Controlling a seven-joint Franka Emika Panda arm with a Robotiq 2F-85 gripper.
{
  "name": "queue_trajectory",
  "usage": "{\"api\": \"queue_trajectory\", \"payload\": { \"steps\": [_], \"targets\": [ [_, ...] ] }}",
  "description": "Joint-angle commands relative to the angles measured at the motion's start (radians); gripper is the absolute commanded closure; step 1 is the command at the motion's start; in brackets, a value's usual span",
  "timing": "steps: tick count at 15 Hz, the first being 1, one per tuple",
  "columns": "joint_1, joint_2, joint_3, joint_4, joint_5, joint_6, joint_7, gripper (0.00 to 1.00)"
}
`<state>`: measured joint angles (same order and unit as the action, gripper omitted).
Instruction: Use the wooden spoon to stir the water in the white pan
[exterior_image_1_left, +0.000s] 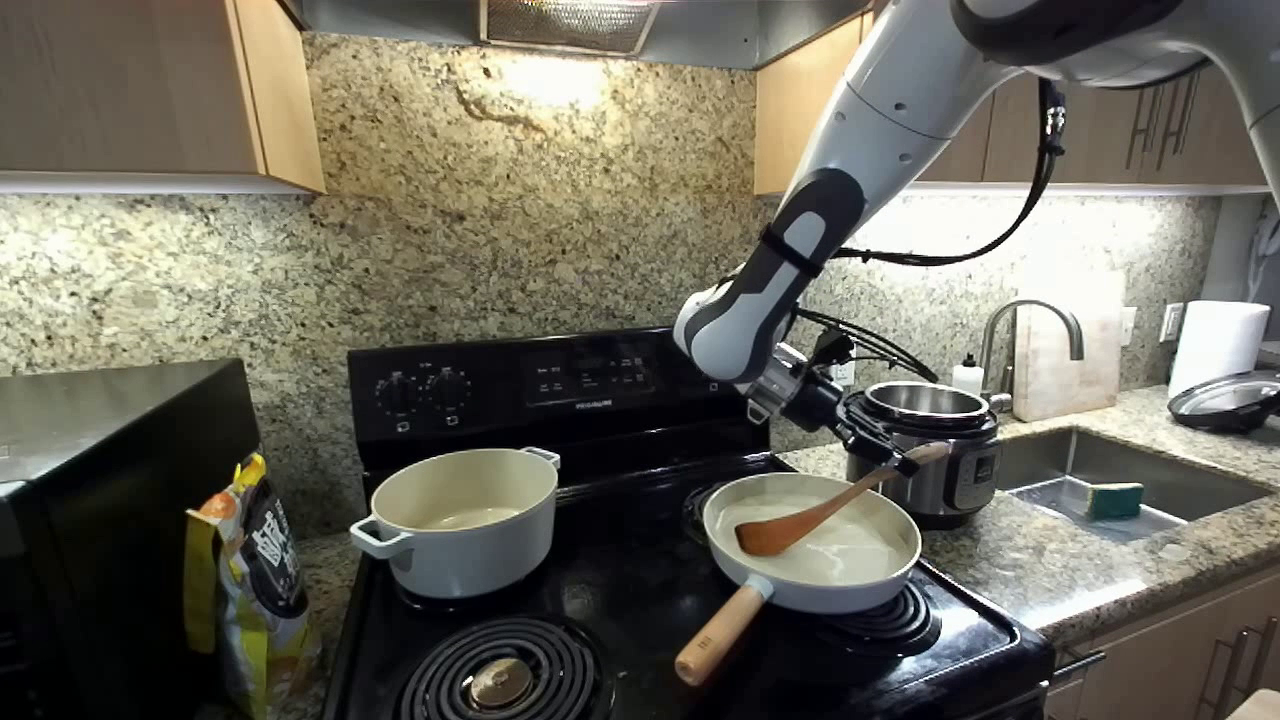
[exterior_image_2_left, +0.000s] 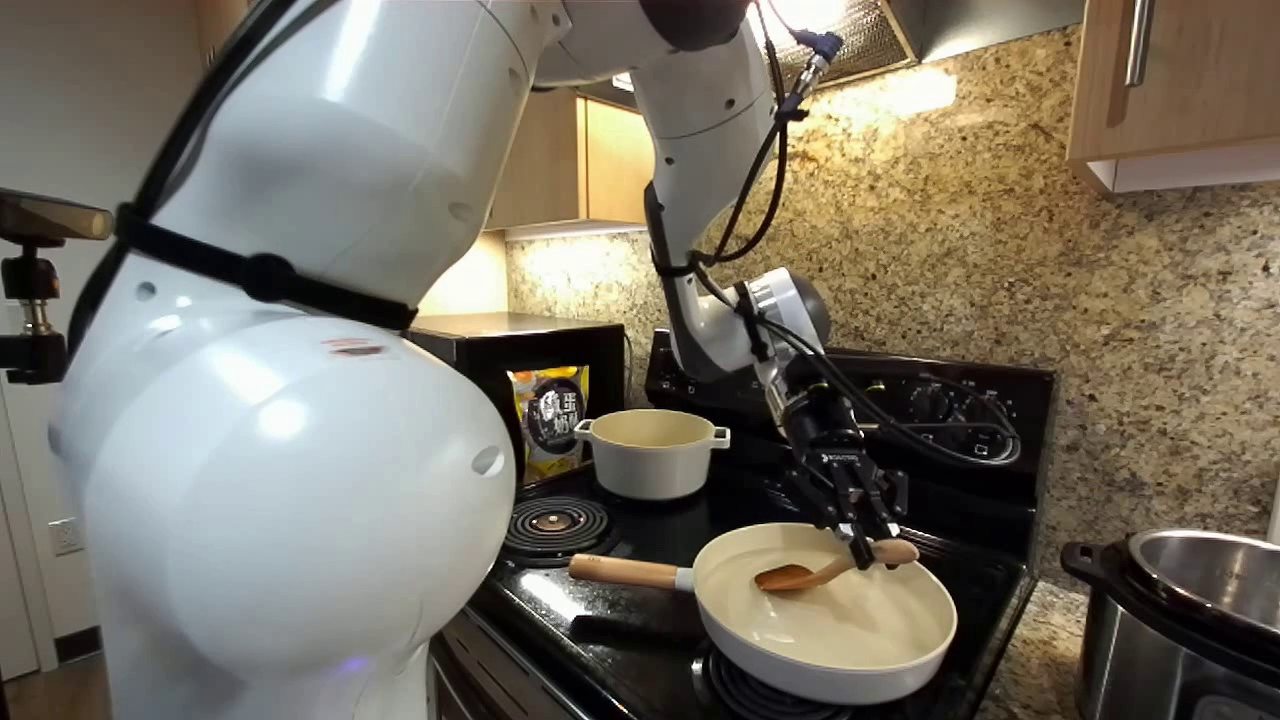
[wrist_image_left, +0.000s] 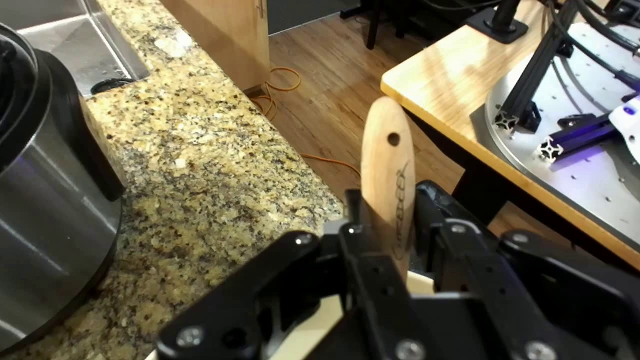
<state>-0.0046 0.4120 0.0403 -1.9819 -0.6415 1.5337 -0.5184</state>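
Pan (exterior_image_1_left: 830, 597) on stove (exterior_image_1_left: 640, 580), over a burner (exterior_image_1_left: 905, 618). From pan centre, as in an exterior view: pan handle at 7–8 o'clock; spoon (exterior_image_1_left: 830, 507) with head inside pan at 9, shaft passing over the rim at 1–2. Pot (exterior_image_1_left: 480, 550) on stove at 9, bag (exterior_image_1_left: 268, 565) beyond it, past the stove edge. Another burner (exterior_image_1_left: 500, 682) at 8. Cooker (exterior_image_1_left: 925, 485) on counter (exterior_image_1_left: 1040, 580) at 2, just beside stove. Sink (exterior_image_1_left: 1150, 465) at 3, sponge (exterior_image_1_left: 1115, 500) in it.
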Motion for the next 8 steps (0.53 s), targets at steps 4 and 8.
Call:
{"api": "queue_trajectory", "payload": {
  "steps": [4,8],
  "targets": [
    [-0.004,-0.061,0.02,-0.123,-0.102,-0.008,-0.073,0.93],
    [-0.025,-0.096,0.009,-0.188,-0.122,0.003,-0.066,0.93]
  ]
}}
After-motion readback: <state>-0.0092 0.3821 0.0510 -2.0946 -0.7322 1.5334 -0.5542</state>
